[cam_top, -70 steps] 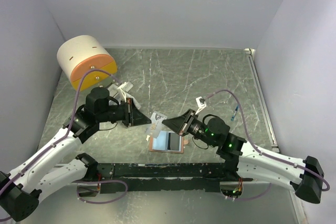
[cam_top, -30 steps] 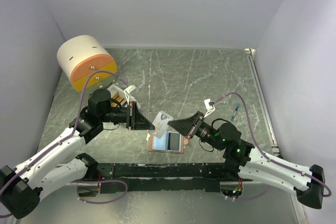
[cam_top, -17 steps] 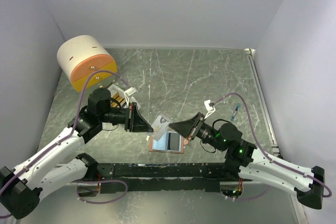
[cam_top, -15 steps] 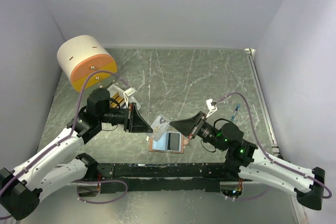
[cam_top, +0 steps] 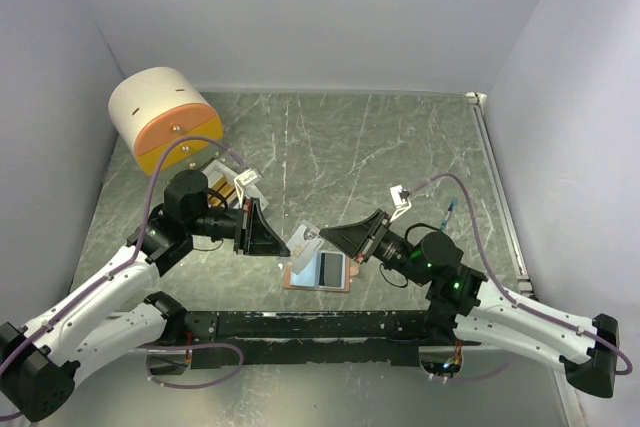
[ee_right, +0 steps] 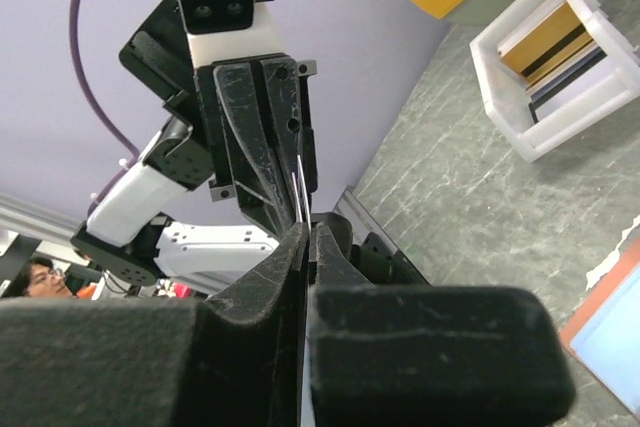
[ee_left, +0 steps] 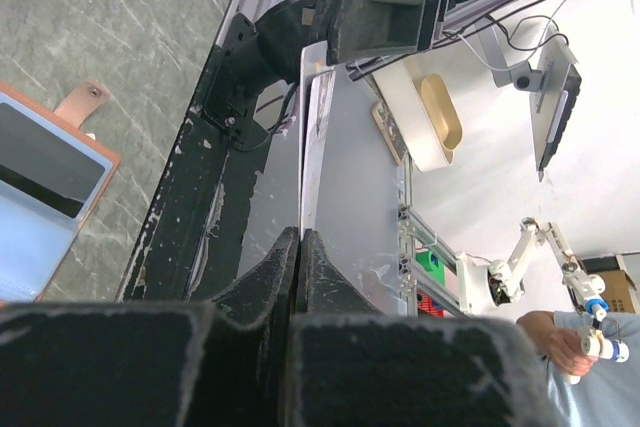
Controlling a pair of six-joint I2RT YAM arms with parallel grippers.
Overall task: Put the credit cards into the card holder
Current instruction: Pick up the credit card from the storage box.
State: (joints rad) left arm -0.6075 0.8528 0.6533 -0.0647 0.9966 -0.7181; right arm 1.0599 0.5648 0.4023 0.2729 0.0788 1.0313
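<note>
Your left gripper (cam_top: 284,245) and right gripper (cam_top: 325,238) are both clamped on one card (cam_top: 307,239) above the holder (cam_top: 298,277); tug unevenly and you'll bend or drop it.

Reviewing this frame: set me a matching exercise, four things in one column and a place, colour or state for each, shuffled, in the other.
Things:
1. credit card
2. card holder
3. white box
4. drawer unit

Descriptions:
A. round, cream and orange, at the far left
B. lying open, pale blue inside facing up
C. pinched between the left gripper and the right gripper
D. has spare cards standing in it

Pairs: 1-C; 2-B; 3-D; 4-A
</note>
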